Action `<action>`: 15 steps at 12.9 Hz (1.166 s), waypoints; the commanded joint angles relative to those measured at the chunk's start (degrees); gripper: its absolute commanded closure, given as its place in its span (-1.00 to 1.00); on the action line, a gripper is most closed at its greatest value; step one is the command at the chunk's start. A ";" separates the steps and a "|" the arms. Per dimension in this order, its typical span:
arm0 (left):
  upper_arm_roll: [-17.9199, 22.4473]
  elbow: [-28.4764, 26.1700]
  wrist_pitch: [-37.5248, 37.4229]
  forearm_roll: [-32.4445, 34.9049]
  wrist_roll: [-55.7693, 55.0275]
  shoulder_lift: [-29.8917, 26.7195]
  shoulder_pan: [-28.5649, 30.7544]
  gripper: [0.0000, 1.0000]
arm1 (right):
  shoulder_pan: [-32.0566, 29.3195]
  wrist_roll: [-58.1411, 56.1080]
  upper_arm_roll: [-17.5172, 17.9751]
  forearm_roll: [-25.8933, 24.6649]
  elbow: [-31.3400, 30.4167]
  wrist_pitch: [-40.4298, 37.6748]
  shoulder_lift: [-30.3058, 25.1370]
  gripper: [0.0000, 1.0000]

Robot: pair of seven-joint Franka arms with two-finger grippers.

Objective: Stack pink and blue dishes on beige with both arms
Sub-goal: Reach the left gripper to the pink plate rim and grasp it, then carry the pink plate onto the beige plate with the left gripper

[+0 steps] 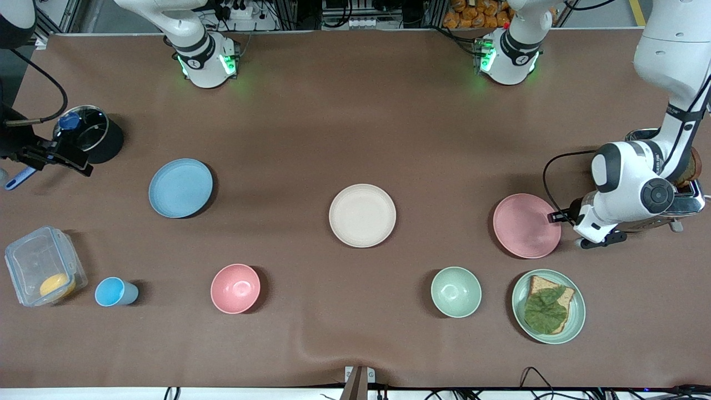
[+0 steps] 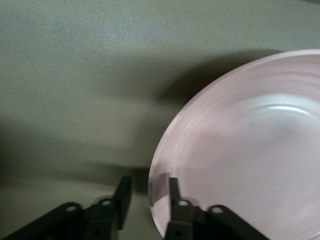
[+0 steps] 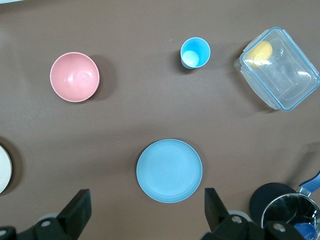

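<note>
The pale pink plate (image 1: 526,225) (image 2: 240,150) lies toward the left arm's end of the table. My left gripper (image 1: 555,217) (image 2: 148,192) is low at its rim, one finger (image 2: 173,189) over the plate and the other just outside, with a gap still showing. The beige plate (image 1: 362,215) (image 3: 4,170) sits mid-table with nothing on it. Toward the right arm's end lies the light blue plate (image 1: 180,188) (image 3: 169,170). My right gripper (image 1: 58,156) (image 3: 145,212) hangs wide open in the air, over the table between the blue plate and a pot.
A steel pot (image 1: 89,133), a clear box (image 1: 41,266), a blue cup (image 1: 114,291) and a pink bowl (image 1: 235,288) stand at the right arm's end. A green bowl (image 1: 456,291), a green plate with a sandwich (image 1: 549,305) and a toaster (image 1: 680,197) surround the pink plate.
</note>
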 commanded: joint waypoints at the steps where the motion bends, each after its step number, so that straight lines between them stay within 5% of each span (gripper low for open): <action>1: -0.31 0.61 0.29 1.24 -1.83 0.39 -0.12 1.00 | 0.27 -0.54 -0.35 0.80 0.05 -0.54 -0.12 -1.00; 5: -2.23 0.70 -2.24 0.37 -2.11 -3.37 -0.04 1.00 | 0.27 -0.54 -0.35 0.80 0.05 -0.62 -0.12 -1.00; 9: -11.44 2.53 -8.84 -3.33 -2.38 -8.83 -0.04 1.00 | 0.10 -0.63 -0.35 0.80 0.05 -0.71 -0.12 -1.00; 13: -22.18 6.57 -10.87 -2.90 -12.71 -7.00 -2.48 1.00 | -0.43 -0.98 -0.52 0.63 -0.21 -1.24 1.45 -1.00; 15: -22.37 10.79 -10.87 -3.15 -17.73 -4.36 -8.53 1.00 | -2.44 -5.34 -0.61 0.80 -0.65 -3.86 3.04 -1.00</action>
